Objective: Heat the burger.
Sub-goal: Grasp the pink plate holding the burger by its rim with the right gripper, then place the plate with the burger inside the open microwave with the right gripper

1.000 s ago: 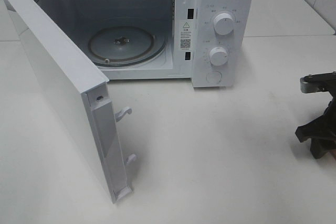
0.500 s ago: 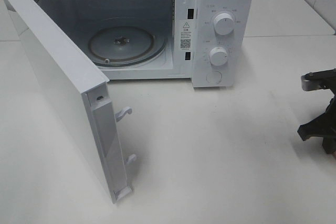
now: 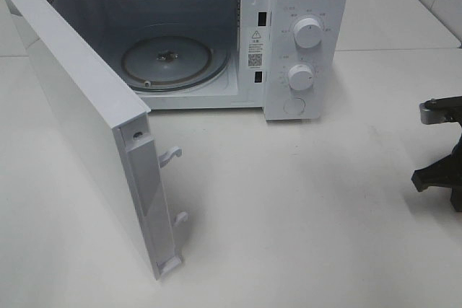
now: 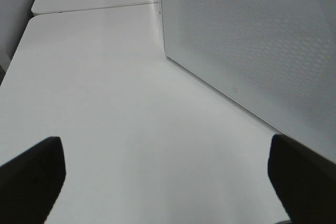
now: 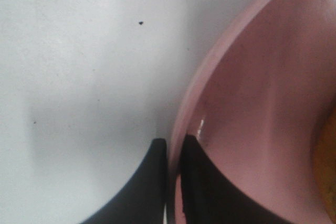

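We are gripping the rim of the pink plate (image 5: 252, 103) with the right gripper (image 5: 174, 145), one finger (image 5: 210, 192) lying inside the rim and one outside, out to the right of the microwave (image 3: 310, 5). The burger (image 5: 329, 171) is sitting on that plate, showing only as a golden sliver. We are holding the left gripper (image 4: 168, 161) wide open over the bench (image 3: 303, 200), beside the microwave's door (image 3: 79, 120), which is standing open. Inside the microwave, the glass turntable (image 3: 173, 59) is lying flat.
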You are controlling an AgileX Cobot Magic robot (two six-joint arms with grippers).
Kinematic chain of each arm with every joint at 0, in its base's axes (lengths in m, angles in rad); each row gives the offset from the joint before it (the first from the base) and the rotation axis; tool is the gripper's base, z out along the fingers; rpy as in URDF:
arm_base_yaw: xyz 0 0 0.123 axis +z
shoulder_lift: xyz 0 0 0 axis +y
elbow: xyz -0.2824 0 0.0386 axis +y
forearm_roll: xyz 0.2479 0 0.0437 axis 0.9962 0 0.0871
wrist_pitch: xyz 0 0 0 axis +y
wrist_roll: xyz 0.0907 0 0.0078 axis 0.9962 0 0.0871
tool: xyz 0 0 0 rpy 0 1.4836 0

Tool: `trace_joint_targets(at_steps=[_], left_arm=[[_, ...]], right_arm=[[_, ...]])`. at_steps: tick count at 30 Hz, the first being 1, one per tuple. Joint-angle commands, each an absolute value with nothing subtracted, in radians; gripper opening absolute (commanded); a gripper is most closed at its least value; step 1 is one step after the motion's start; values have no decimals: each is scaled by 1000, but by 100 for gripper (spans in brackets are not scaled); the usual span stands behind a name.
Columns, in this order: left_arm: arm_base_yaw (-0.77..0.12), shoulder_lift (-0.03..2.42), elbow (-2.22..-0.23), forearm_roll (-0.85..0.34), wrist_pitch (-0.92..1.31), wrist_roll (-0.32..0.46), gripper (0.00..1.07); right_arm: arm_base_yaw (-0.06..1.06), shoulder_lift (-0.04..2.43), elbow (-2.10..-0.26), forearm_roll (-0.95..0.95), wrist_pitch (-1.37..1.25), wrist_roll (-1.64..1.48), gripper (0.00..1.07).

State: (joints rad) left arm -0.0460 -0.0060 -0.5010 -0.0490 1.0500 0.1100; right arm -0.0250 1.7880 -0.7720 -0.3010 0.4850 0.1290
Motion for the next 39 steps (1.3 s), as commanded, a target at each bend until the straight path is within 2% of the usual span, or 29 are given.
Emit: trace_joint_targets(at_steps=[1, 8, 27, 39], left_arm=[[-50, -29, -497, -53, 1041, 108, 98], [-50, -29, -497, -53, 1041, 108, 98], [-50, -29, -497, -53, 1041, 108, 98], [-50, -29, -497, -53, 1041, 108, 98]], right_arm=[[-30, 1758, -768, -330, 533, 182, 0], [-29, 1716, -768, -366, 576, 225, 0], [177, 1699, -768, -590, 715, 417, 0], [285, 1666, -768, -632, 829, 454, 0]])
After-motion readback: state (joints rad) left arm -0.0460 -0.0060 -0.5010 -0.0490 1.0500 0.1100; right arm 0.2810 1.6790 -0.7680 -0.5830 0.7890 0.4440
